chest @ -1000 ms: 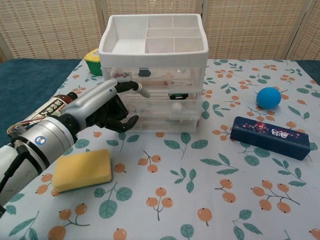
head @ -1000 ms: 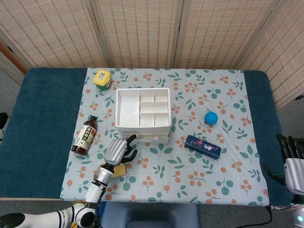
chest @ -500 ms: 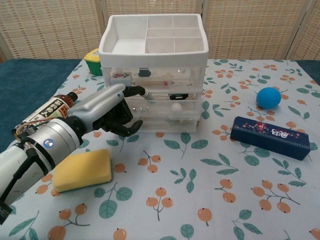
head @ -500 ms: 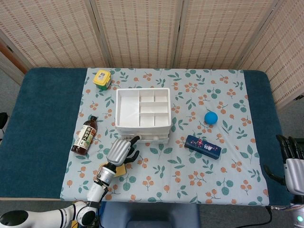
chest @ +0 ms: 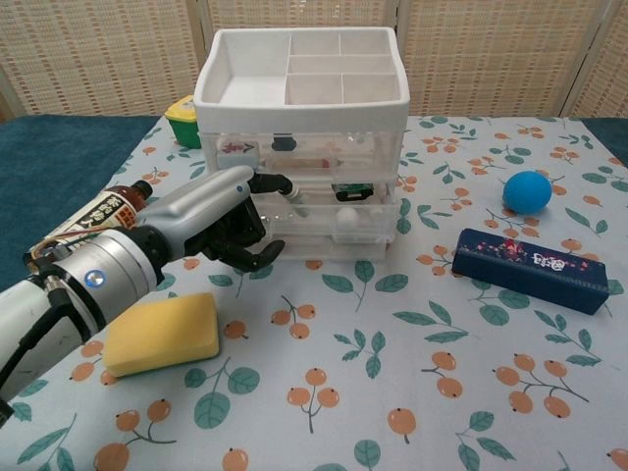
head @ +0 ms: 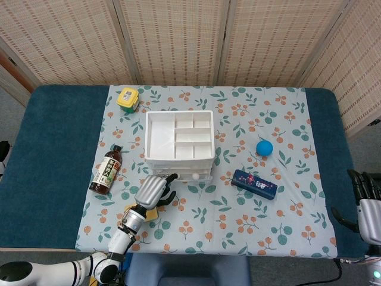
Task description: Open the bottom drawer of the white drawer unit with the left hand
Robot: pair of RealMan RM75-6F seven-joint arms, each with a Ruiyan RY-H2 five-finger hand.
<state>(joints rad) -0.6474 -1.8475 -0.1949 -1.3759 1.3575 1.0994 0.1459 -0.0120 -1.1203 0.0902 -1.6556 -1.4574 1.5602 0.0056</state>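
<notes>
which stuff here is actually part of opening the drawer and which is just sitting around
Part of the job:
white drawer unit
bottom drawer
left hand, at the unit's front

Just lying about:
yellow sponge
sauce bottle
blue ball
dark blue box
yellow-lidded jar
right hand, idle at the table edge

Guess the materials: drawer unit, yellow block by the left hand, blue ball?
White drawer unit: looks like moulded plastic, opaque glossy white frame and top tray, with clear drawer fronts whose contents show through.
Yellow sponge: likely foam, matte, with soft rounded edges and a fine porous texture.
Blue ball: smooth with a soft sheen, probably rubber or plastic; cannot tell which.
</notes>
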